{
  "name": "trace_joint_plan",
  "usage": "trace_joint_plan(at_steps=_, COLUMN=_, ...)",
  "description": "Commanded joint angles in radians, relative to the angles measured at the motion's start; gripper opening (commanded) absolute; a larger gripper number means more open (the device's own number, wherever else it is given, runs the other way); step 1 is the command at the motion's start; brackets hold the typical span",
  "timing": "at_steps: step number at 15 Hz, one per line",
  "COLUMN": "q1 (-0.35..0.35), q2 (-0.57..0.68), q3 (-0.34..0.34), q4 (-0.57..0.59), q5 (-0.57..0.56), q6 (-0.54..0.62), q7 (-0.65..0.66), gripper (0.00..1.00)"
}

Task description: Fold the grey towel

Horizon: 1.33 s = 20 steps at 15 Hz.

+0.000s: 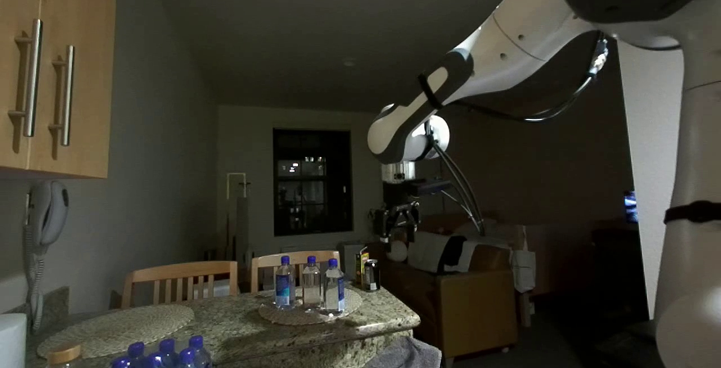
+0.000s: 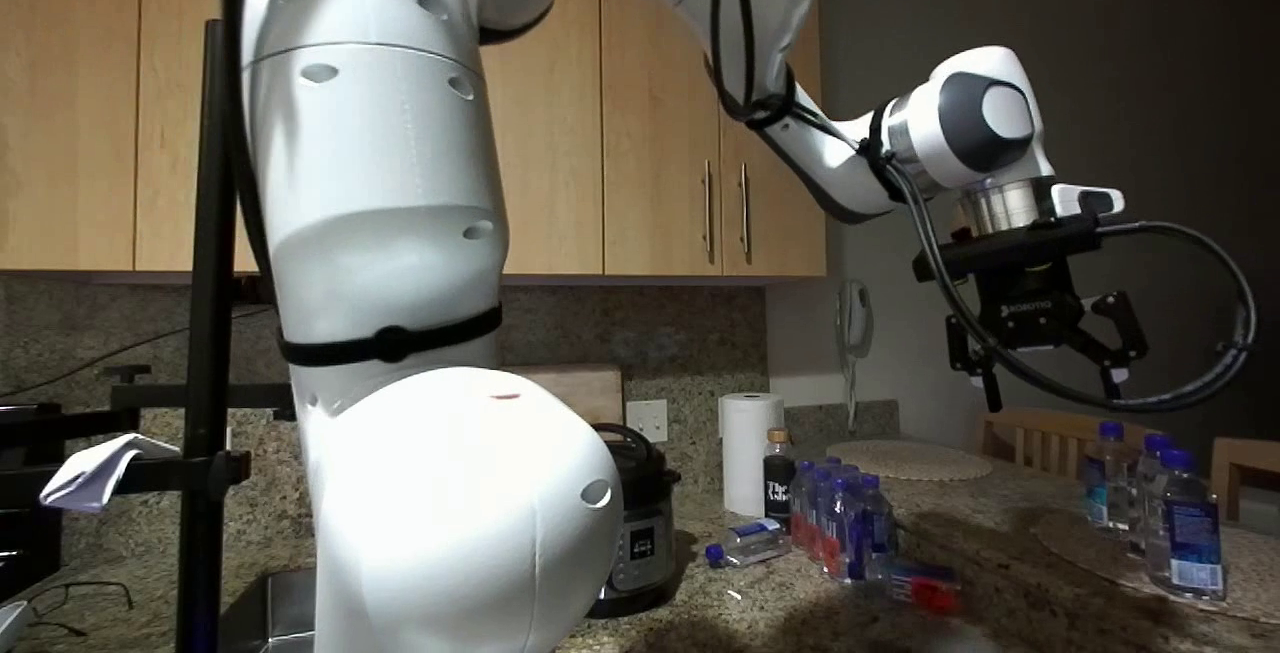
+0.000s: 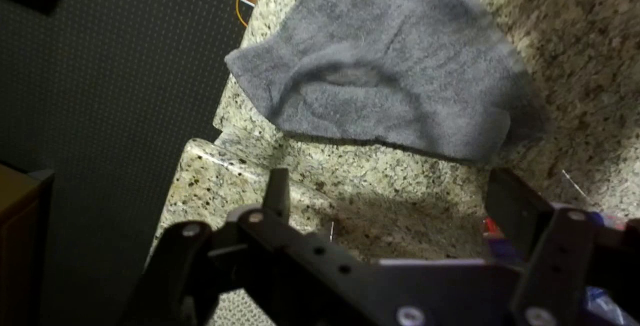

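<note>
The grey towel [image 3: 440, 46] lies rumpled on the granite counter in the wrist view, with a curved raised ridge near its lower edge. Its left corner reaches close to the counter's edge, and its top runs out of the picture. Part of it also shows at the bottom of an exterior view [image 1: 408, 355]. My gripper [image 3: 390, 176] is open, with nothing between its fingers, and the towel appears beyond the fingertips. The gripper hangs pointing down, well above the counter, in both exterior views [image 1: 398, 237] [image 2: 1052, 395].
Several bottles [image 1: 311, 283] stand on a round woven mat at the counter's end, beside a dark can [image 1: 372, 275]. More bottles [image 2: 835, 518] are grouped near a paper towel roll [image 2: 750, 453], and a bottle with red [image 2: 925, 588] lies on its side. The counter has a stepped edge [image 3: 220, 154].
</note>
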Motion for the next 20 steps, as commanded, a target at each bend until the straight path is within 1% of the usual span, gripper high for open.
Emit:
trace_joint_plan(at_steps=1, q1=-0.004, q2=0.183, q3=0.012, q4=0.158, q5=0.065, q6=0.043, q7=-0.057, gripper=1.0)
trace_joint_plan(at_steps=3, q1=-0.012, q2=0.268, q3=0.025, q4=0.241, q5=0.086, q6=0.035, q7=-0.079, gripper=1.0)
trace_joint_plan(at_steps=7, q1=-0.034, q2=0.409, q3=0.039, q4=0.403, q5=0.075, q6=0.002, q7=-0.083, gripper=1.0)
trace_joint_plan(at_steps=10, q1=-0.056, q2=0.504, q3=0.042, q4=0.518, q5=0.073, q6=-0.052, q7=-0.09, gripper=1.0)
trace_joint_plan(at_steps=17, q1=-0.122, q2=0.65, q3=0.051, q4=0.706, q5=0.085, q6=-0.173, q7=-0.117, gripper=1.0)
trace_joint_plan(at_steps=20, q1=-0.161, q2=0.694, q3=0.061, q4=0.749, q5=0.12, q6=-0.185, q7=-0.133, gripper=1.0)
